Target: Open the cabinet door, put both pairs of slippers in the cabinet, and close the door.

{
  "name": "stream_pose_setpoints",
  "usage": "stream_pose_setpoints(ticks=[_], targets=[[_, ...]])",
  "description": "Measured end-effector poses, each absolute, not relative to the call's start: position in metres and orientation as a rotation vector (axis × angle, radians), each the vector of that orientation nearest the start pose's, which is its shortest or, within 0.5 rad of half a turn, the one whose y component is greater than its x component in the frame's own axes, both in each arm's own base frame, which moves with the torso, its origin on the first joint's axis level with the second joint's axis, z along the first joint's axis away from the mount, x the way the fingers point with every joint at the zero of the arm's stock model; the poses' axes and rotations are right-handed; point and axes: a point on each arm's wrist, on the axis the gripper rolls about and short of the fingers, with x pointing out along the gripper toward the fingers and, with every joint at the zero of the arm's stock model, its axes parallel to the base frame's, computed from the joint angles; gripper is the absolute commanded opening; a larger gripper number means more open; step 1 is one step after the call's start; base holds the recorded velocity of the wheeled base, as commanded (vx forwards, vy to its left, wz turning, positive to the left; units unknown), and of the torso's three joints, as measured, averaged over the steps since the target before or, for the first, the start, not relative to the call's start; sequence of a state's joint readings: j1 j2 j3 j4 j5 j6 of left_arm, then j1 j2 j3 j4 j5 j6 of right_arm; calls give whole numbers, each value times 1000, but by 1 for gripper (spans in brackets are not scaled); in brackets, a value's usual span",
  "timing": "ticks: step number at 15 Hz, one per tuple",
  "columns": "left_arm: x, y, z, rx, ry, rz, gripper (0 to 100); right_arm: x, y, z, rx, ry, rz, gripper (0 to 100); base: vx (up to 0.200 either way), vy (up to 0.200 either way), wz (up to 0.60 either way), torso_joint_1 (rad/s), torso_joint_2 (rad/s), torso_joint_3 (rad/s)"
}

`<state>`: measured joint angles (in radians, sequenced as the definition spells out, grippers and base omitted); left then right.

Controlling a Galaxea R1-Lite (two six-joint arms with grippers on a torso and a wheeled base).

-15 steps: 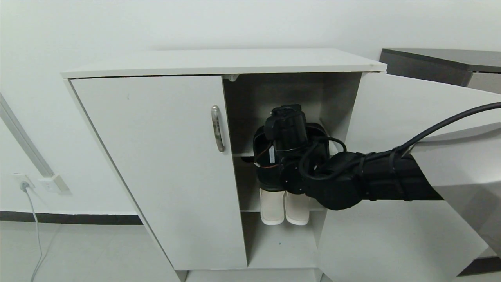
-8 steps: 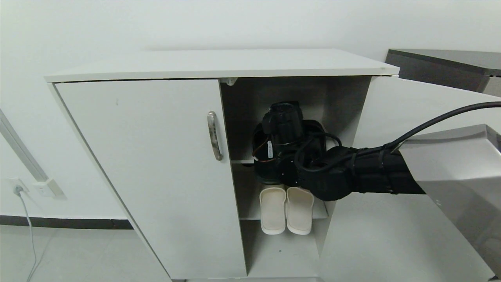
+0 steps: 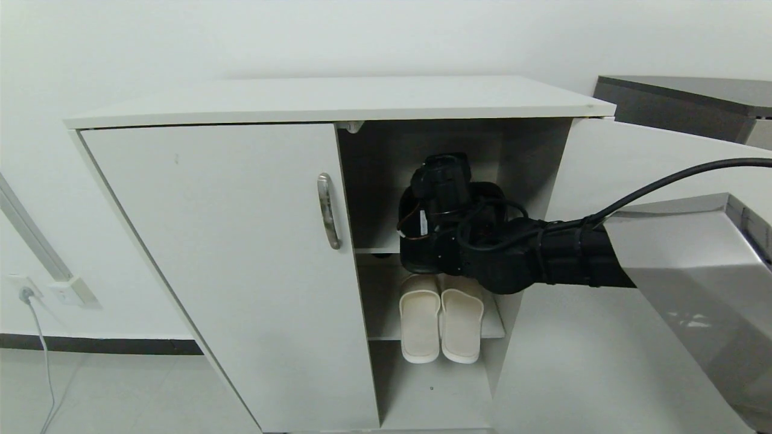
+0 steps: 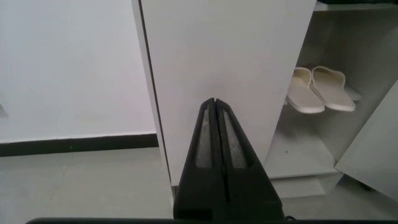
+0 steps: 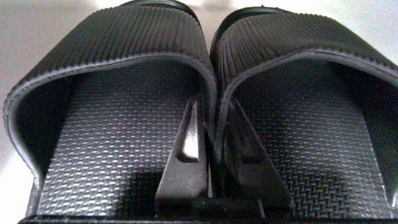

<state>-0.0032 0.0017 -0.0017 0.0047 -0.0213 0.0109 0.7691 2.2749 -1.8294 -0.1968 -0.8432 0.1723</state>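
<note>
Right gripper (image 5: 212, 118), pinched tight on black slippers (image 5: 124, 74), at frame centre, about as high as before; left gripper (image 4: 214, 106) closed, empty.

The white cabinet (image 3: 338, 99) stands with its left door (image 3: 229, 253) closed and its right door (image 3: 579, 361) swung wide open. A pair of cream slippers (image 3: 441, 318) lies side by side on the middle shelf (image 3: 494, 328), with one end of each jutting over the shelf's front edge. The black slippers (image 5: 143, 56), ribbed on top with textured insoles, sit together in the compartment above. Their adjoining inner walls are pinched by the right end effector (image 5: 213, 109).
</note>
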Motion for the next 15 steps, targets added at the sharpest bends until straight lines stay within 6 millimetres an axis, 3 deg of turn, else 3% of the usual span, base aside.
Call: stream_pose_setpoints(ticks=[6,15], targets=[[-23,0,76,10,5,-24,0,372,314,203,-4,174,-100,0,0,0,0,0,0,0],[-23,0,76,9,5,-23,0,379,313,201,5,178,-102,0,0,0,0,0,0,0]])
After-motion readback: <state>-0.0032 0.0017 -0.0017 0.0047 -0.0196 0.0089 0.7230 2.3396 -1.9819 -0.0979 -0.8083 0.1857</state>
